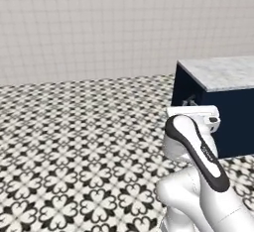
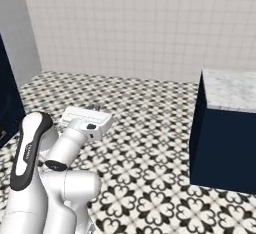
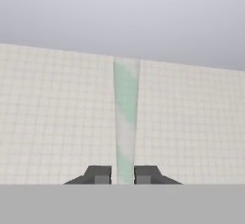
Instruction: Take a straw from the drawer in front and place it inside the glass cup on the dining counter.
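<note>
— Clenched, that claw: its two dark fingers pinch the straw at its lower end.

— What does the straw look like from the hand camera?

— A pale stick with faint green patches, rising straight up from between the fingers, set against a tiled wall and a plain grey ceiling.

— And where is the arm?

— From the left base camera, the white arm stands over a black-and-white patterned floor, its hand end near the corner of a marble-topped counter with a plain navy base. From the right base camera that counter sits well apart from the arm, off to the right.

— Can you make out the straw from the base cameras?

— No, too small to tell there.

— Anything else around?

— A dark navy cabinet at the left edge of the right base camera.
</note>
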Controlling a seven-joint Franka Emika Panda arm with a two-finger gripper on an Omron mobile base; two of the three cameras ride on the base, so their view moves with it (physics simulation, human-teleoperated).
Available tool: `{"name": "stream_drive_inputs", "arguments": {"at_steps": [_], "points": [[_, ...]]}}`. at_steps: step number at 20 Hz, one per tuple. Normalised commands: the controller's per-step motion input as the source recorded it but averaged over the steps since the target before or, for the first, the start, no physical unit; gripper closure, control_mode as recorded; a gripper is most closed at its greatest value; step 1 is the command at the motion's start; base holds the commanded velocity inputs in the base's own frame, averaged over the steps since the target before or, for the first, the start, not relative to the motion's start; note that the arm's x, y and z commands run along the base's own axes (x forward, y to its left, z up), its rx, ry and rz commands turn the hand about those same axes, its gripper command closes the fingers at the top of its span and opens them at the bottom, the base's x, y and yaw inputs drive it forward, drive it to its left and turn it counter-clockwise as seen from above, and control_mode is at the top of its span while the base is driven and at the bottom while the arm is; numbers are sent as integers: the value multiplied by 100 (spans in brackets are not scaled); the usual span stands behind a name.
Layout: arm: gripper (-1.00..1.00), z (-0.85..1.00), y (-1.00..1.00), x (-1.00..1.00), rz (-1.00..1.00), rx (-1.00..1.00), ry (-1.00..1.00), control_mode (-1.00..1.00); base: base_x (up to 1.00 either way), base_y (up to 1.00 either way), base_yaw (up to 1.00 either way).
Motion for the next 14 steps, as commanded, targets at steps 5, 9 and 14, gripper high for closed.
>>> {"name": "stream_drive_inputs", "arguments": {"at_steps": [5, 9, 14], "points": [[100, 0, 0, 0, 0, 0, 0, 100, 100, 43, -39], [100, 0, 0, 0, 0, 0, 0, 100, 100, 41, -40], [100, 0, 0, 0, 0, 0, 0, 100, 100, 50, -36]]}}
